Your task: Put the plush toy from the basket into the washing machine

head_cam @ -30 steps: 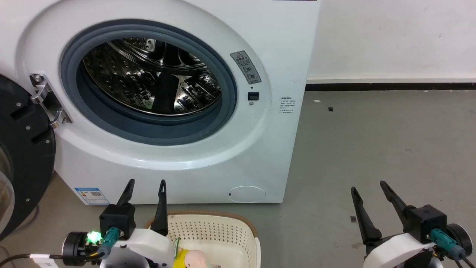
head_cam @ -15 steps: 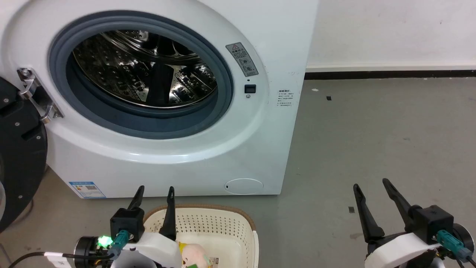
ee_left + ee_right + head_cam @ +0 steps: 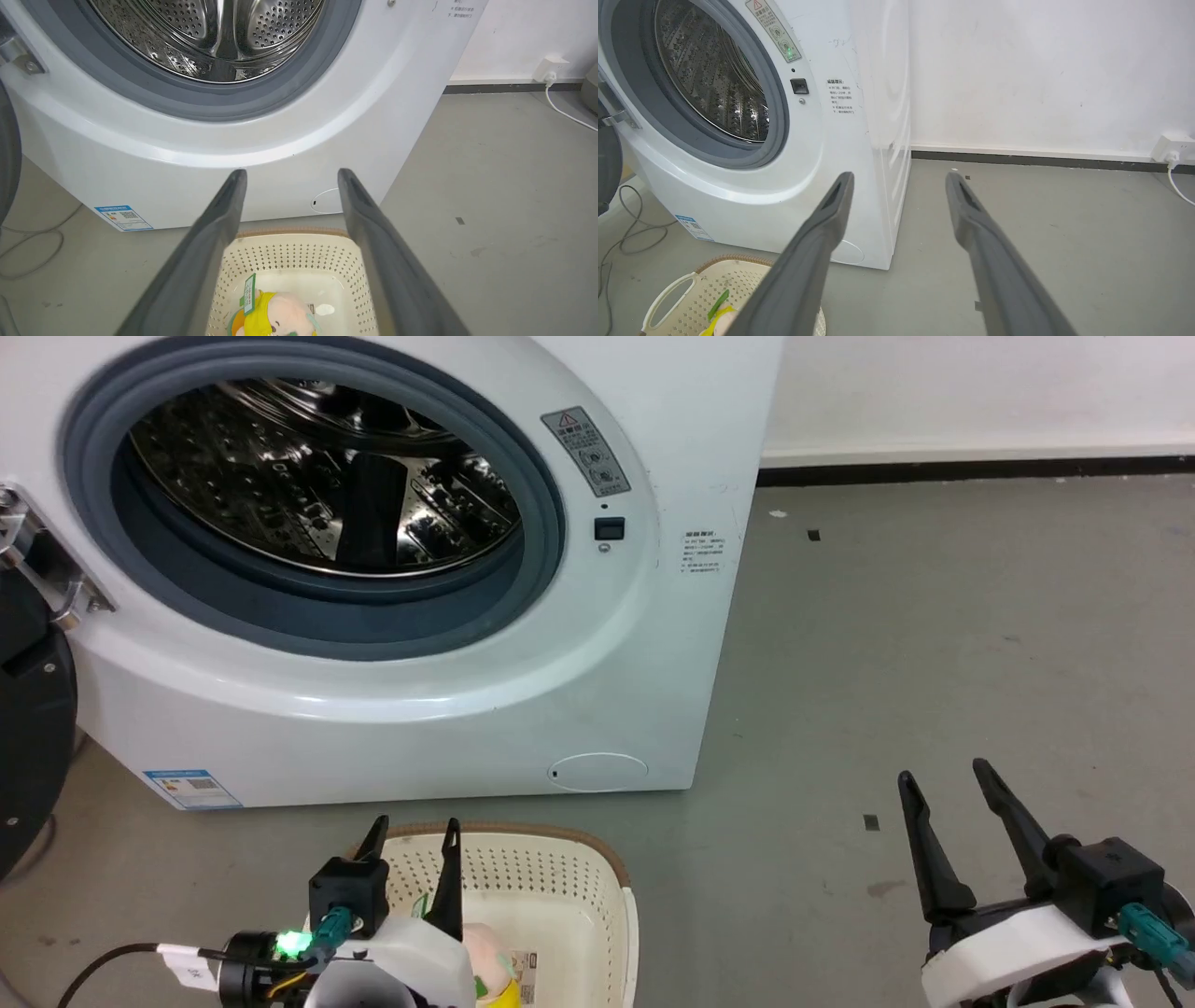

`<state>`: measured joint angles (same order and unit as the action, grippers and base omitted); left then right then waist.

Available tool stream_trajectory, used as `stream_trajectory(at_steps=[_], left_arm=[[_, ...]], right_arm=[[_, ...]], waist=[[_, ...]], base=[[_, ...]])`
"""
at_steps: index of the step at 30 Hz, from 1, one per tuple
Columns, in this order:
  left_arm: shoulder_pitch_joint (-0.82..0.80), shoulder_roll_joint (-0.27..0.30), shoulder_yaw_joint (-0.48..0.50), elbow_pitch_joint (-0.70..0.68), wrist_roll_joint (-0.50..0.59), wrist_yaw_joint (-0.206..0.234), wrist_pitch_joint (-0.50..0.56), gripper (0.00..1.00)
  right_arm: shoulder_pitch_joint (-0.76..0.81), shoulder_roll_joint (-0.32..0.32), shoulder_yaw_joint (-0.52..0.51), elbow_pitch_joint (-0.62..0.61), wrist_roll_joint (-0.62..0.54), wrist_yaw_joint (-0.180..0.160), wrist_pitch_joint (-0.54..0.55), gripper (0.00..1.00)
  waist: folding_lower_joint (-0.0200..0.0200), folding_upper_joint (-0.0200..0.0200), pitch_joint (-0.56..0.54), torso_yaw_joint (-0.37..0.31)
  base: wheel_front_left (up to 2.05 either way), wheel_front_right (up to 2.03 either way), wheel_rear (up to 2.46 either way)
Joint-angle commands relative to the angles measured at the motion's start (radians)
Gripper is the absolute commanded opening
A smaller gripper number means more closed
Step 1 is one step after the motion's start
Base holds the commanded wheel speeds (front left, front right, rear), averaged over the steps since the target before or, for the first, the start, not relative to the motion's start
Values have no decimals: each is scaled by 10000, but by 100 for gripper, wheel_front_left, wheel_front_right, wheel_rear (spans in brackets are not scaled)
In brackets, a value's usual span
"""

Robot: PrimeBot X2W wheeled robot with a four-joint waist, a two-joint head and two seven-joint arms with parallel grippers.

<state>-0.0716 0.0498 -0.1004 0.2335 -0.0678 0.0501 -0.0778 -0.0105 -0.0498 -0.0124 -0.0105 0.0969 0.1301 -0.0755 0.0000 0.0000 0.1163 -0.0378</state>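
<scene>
The white washing machine (image 3: 597, 644) stands with its black door (image 3: 28, 747) swung open to the left, steel drum (image 3: 317, 476) bare. In front of it on the floor sits the cream basket (image 3: 560, 887) with the plush toy (image 3: 275, 317) lying inside, pink with yellow clothing. My left gripper (image 3: 415, 835) hovers open above the basket's near left part, over the toy and apart from it. My right gripper (image 3: 943, 782) is open over bare floor to the right, nothing between its fingers (image 3: 971, 219).
Grey floor (image 3: 934, 644) stretches right of the washer to a white wall with a dark skirting. A wall socket with a white cable (image 3: 556, 100) is at the far right. Loose cable (image 3: 630, 233) lies on the floor left of the machine, by the open door.
The head camera has tilted down and right, so washer and basket sit higher and more to the left in view. My left gripper has come over the basket; the right gripper looks unchanged.
</scene>
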Motion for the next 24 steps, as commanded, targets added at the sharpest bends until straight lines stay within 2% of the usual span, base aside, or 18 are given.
stream_trajectory(at_steps=[1,24], left_arm=[[-223,4,-79,194,-118,53,-110,100],[-1391,110,-354,3165,-845,8,-590,100]], right_arm=[[-177,-1,-22,-61,112,2,-140,100],[-573,-2,90,-350,523,3,-619,100]], waist=[[0,0,101,-58],[0,0,1583,-490]], base=[[0,0,0],[0,0,0]])
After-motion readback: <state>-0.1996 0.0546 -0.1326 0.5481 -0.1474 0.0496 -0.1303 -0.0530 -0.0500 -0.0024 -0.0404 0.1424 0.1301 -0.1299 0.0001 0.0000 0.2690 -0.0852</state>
